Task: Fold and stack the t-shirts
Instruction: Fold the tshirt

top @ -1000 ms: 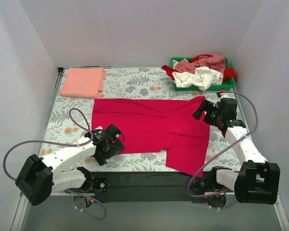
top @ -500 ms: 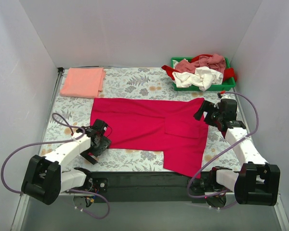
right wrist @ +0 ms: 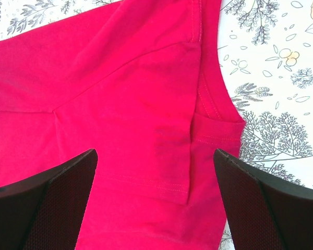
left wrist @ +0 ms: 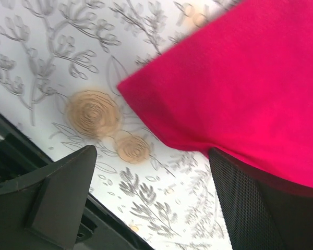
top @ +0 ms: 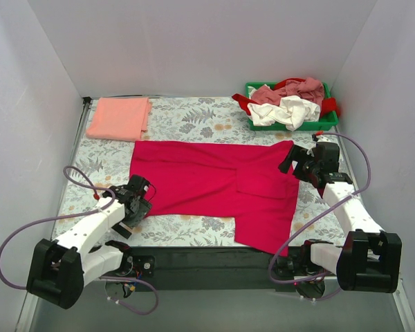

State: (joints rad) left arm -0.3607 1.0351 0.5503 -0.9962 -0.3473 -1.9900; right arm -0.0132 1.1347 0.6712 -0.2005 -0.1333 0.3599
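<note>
The large crimson-red t-shirt [top: 214, 183] lies spread on the floral table, with a part hanging toward the near edge on the right. It fills the right wrist view [right wrist: 109, 120] and shows in the left wrist view [left wrist: 240, 88]. My left gripper [top: 135, 207] is open and empty over the bare table just off the shirt's near-left corner. My right gripper [top: 288, 164] is open and empty above the shirt's far-right sleeve. A folded salmon-pink t-shirt [top: 119, 117] lies at the far left. White [top: 285, 111], dusty-pink [top: 290, 90] and red t-shirts are heaped in the bin.
The green plastic bin [top: 327, 123] stands at the far right corner. White walls close in three sides. A black rail [top: 207, 259] runs along the near edge between the arm bases. Purple cables loop beside both arms.
My left gripper has pulled back leftward off the shirt's near edge to its near-left corner. The shirt's near-left edge now lies flatter. The right arm has barely moved.
</note>
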